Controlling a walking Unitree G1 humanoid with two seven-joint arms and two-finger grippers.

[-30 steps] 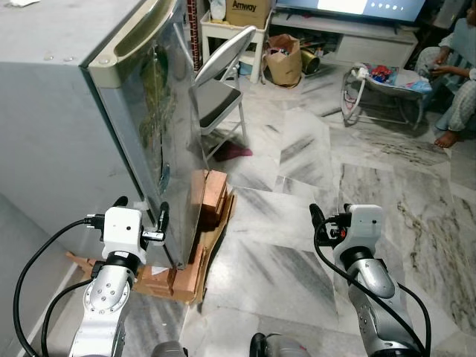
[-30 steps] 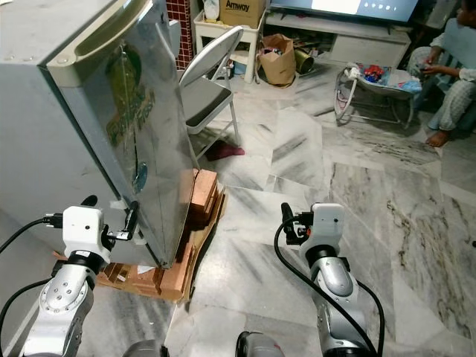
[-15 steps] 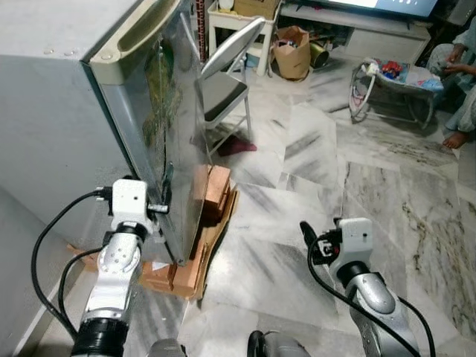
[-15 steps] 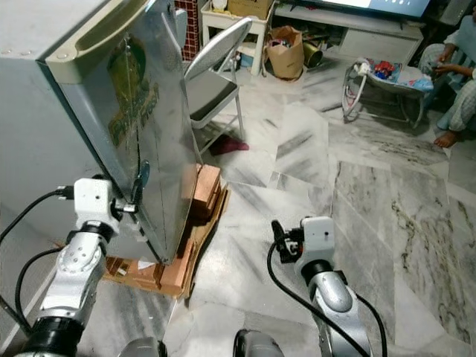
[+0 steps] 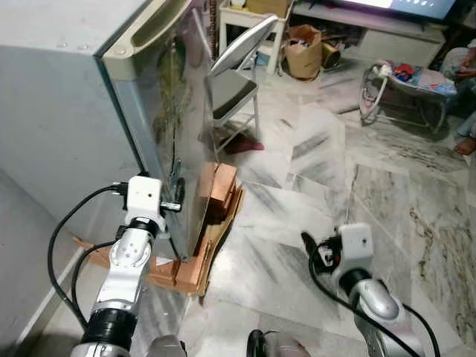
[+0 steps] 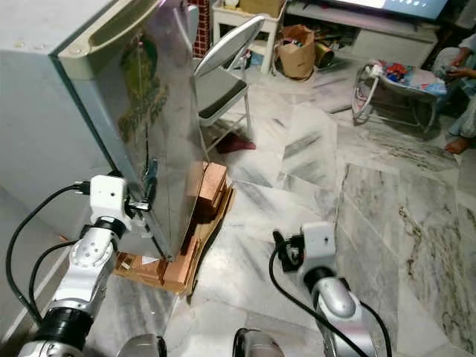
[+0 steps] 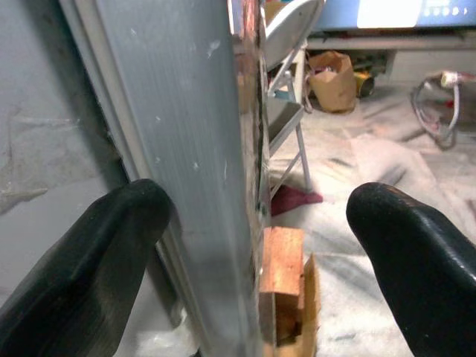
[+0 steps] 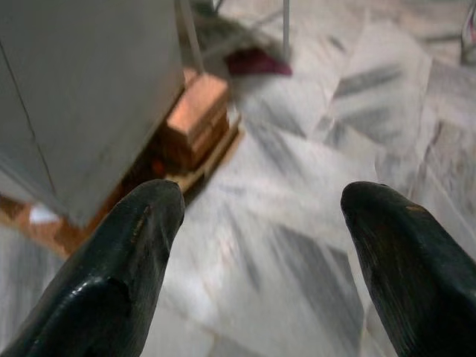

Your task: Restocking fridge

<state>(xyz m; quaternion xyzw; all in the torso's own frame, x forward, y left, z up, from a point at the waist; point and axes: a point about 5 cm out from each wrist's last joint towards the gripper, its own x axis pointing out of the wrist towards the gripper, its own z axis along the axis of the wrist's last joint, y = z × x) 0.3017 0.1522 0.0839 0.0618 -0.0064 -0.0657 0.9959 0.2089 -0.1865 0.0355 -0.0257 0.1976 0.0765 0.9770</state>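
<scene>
The fridge stands at the left with its steel door facing right. My left gripper is at the door's lower free edge, open. In the left wrist view the door's edge runs between the two black fingers: one finger is on the grey side wall, the other out in front of the door. I cannot tell whether either finger touches it. My right gripper hangs low over the marble floor, open and holding nothing, and is seen again as the right gripper.
The fridge rests on bricks and wooden blocks over cardboard. A folding chair stands just beyond the door. Farther off are a paper bag, a baby bouncer and a seated person. Open marble floor lies to the right.
The camera has shifted. My left gripper has moved level at the door's edge and now straddles it. The right gripper has sunk a little lower in view.
</scene>
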